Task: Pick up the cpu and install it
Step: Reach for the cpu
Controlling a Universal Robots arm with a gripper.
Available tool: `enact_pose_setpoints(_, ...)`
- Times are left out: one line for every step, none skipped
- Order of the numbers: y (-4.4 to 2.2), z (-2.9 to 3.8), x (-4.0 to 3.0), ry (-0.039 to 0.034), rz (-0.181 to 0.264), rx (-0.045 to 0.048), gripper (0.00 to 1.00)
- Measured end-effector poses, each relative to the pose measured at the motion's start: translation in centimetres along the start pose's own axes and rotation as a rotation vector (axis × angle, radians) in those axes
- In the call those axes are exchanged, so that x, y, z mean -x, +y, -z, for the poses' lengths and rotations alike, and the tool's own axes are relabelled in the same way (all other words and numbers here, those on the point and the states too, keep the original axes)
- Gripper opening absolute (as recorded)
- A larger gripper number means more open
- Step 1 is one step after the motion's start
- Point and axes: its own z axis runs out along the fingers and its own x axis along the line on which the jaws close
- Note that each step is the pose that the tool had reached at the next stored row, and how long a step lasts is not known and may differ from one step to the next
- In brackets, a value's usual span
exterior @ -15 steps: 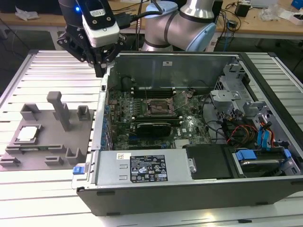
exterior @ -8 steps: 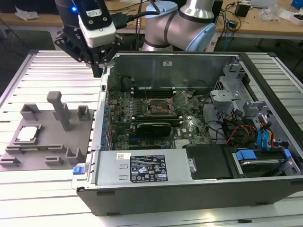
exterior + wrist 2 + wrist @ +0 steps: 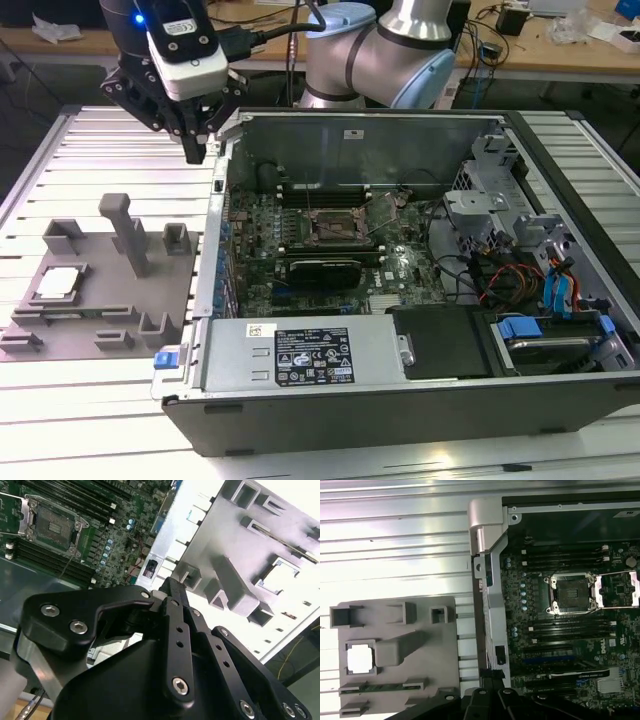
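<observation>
The cpu (image 3: 58, 283) is a thin square chip with a shiny white top. It lies in a square pocket of the grey fixture plate (image 3: 110, 310) on the table, at the exterior view's left. In the first wrist view the cpu (image 3: 360, 659) shows as a bright square. The open socket (image 3: 335, 228) with its raised metal latch sits on the motherboard inside the computer case, and shows in both wrist views (image 3: 568, 594) (image 3: 52, 525). My gripper (image 3: 193, 152) hangs above the table between fixture and case, well clear of the cpu, shut and holding nothing (image 3: 172, 586).
The open computer case (image 3: 420, 400) lies on its side, its wall (image 3: 215, 230) rising beside the fixture. A tall grey post (image 3: 128, 232) and several small blocks stand up from the fixture plate. The table is ribbed aluminium (image 3: 90, 420). Cables and drive bays fill the case's right end.
</observation>
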Motion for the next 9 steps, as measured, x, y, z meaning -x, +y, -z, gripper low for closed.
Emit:
enact_pose_setpoints(-0.01, 0.0, -0.1, 0.0, 0.0, 0.0, 0.11)
enact_pose_setpoints(-0.03, 0.0, -0.34, 0.0, 0.0, 0.0, 0.11)
enact_pose_setpoints(-0.06, -0.02, -0.73, 0.0, 0.0, 0.0, 0.11)
enact_pose_setpoints(-0.08, -0.02, -1.07, 0.0, 0.0, 0.0, 0.11)
enact_pose_setpoints(-0.1, -0.03, -1.34, 0.0001, 0.0, 0.0, 0.11)
enact_pose_setpoints(-0.12, -0.04, -1.53, 0.0, 0.0, 0.0, 0.11)
enact_pose_setpoints(-0.15, -0.07, -1.88, -0.0001, 0.0, 0.0001, 0.11)
enact_pose_setpoints(-0.18, -0.1, -2.27, -0.0001, 0.0, 0.0, 0.11)
enact_pose_setpoints(-0.21, -0.14, -2.65, -0.0001, 0.0, 0.0, 0.11)
